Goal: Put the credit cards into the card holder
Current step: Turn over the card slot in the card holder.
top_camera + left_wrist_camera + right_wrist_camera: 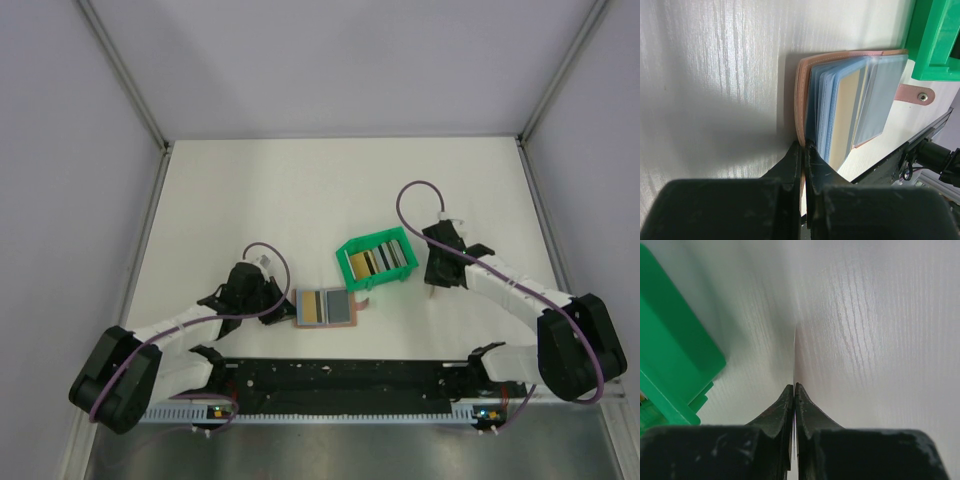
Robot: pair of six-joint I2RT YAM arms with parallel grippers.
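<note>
The tan card holder [325, 307] lies open near the table's front, showing a gold card and a grey card in its sleeves. My left gripper [283, 300] is at its left edge. The left wrist view shows this gripper [804, 145] shut on the holder's tan cover [803, 95], with the clear sleeves [880, 95] fanned out and a gold card [846, 117] inside. Several more credit cards [380, 260] stand in the green tray [349, 270]. My right gripper [433, 283] hangs right of the tray. It [794, 386] is shut on a thin credit card [794, 355] seen edge-on above the table.
The holder's strap with its snap [914, 95] points toward the tray [935, 40]. The tray's corner [670, 365] sits left of the right gripper. White panels wall in the table on three sides, and the arms' base rail [340, 378] runs along the near edge.
</note>
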